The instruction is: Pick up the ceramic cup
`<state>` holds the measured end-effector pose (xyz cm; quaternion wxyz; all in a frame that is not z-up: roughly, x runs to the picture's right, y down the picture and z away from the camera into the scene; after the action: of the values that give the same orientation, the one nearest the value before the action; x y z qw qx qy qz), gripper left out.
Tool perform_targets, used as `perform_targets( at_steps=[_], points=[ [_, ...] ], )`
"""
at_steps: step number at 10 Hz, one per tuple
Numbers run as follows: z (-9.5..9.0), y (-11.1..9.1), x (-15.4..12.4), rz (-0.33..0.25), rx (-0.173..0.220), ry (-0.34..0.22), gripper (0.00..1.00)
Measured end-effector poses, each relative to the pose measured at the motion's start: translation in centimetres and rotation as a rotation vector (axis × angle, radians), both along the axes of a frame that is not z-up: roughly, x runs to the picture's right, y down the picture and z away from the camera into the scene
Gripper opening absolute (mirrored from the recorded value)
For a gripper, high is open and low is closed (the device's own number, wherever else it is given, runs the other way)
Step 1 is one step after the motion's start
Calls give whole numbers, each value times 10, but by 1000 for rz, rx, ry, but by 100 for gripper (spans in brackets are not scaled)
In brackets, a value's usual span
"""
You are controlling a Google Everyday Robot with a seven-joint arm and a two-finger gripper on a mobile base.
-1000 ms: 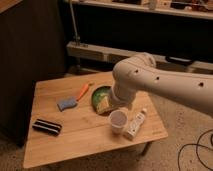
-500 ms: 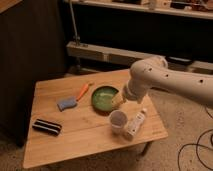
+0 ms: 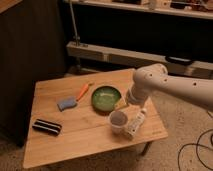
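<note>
The ceramic cup stands unmoved just below the gripper, whose arm has swung right, clear of the green plate. Whether the gripper is open or closed cannot be told; the pickup looks still ahead.

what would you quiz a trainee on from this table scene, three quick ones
1. True or false: the ceramic cup stands upright on the wooden table, not yet lifted.
2. What lies closest to the cup? A) a fork B) the white bottle C) a banana
3. Fill in the blank: the gripper hovers just behind the cup, near the edge of the ___ plate.

Key: 1 true; 2 B; 3 green
</note>
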<state>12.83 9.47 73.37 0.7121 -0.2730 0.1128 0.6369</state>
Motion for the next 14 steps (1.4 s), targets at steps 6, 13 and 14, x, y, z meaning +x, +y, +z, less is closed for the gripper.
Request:
perform_targets(
  at_steps=[6, 13, 14],
  points=[
    [13, 34, -1, 18, -59, -15, 58],
    [45, 73, -19, 21, -134, -51, 45],
    [47, 77, -31, 10, -145, -58, 43]
  ],
)
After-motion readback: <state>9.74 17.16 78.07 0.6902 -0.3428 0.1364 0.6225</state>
